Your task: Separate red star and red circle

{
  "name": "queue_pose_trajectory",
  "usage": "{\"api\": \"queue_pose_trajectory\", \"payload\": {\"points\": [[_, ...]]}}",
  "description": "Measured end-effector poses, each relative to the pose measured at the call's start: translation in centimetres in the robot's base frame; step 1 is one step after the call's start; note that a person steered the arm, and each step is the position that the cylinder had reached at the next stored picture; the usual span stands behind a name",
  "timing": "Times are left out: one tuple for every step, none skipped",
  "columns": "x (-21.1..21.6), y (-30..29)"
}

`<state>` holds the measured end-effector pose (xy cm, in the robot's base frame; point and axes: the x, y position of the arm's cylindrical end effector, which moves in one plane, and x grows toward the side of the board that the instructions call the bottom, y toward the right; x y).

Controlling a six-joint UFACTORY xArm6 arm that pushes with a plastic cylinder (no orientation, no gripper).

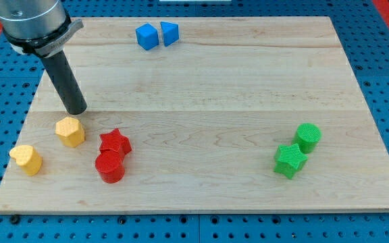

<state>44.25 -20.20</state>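
The red star point(115, 142) lies at the view's lower left, touching the red circle point(110, 166) just below it. My tip point(77, 111) rests on the board above and left of the red star, just above the yellow hexagon point(70, 131). The tip is apart from both red blocks.
A yellow heart-like block point(26, 159) lies near the board's left edge. A blue cube point(146, 36) and a blue triangle point(169, 33) sit together at the view's top. A green circle point(308, 137) and green star point(290, 160) touch at the right. The wooden board point(221, 88) sits on a blue perforated base.
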Motion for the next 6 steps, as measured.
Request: {"api": "queue_pose_trajectory", "payload": {"points": [[0.0,0.2],[3.8,0.0],[8.3,-1.0],[6.9,2.6],[8.0,6.5],[2.7,7.2]]}}
